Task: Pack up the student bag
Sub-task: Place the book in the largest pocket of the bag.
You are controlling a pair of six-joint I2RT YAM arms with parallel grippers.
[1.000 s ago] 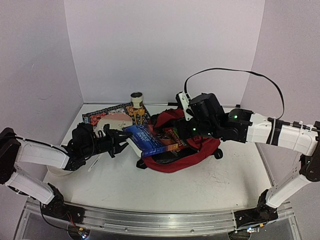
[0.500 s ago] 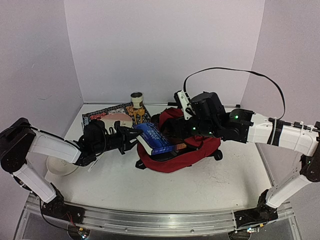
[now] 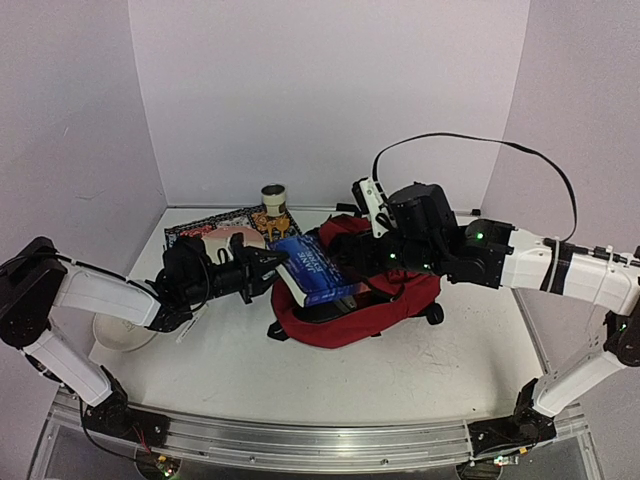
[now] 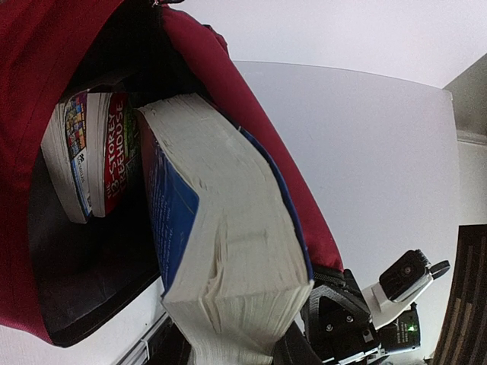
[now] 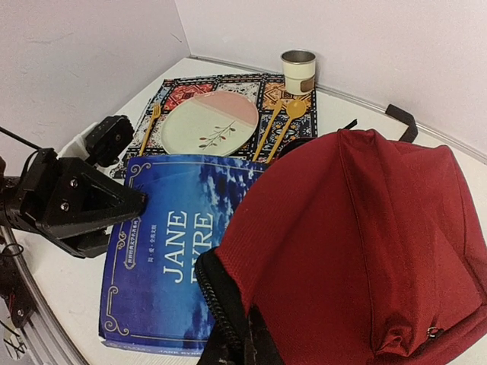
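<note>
Left arm stretched low; left gripper (image 3: 270, 272) clamped on blue book (image 3: 312, 270), part inside student bag (image 3: 400, 300) at centre of table (image 3: 430, 370). Right arm reaches over bag; right gripper (image 5: 237, 346) pinched on its black rim.

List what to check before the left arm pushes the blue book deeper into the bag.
1. Left gripper clamped on the blue book: ok.
2. Right gripper shut on the rim of the student bag, holding the mouth open: ok.
3. Book's leading end inside the mouth: ok, partly in.
4. Red paperback already inside, lying beside the path rather than across it: ok.
5. Free depth beyond the book: cannot tell, the lining is dark.
6. Plate and cup clear of the left arm: ok.
</note>
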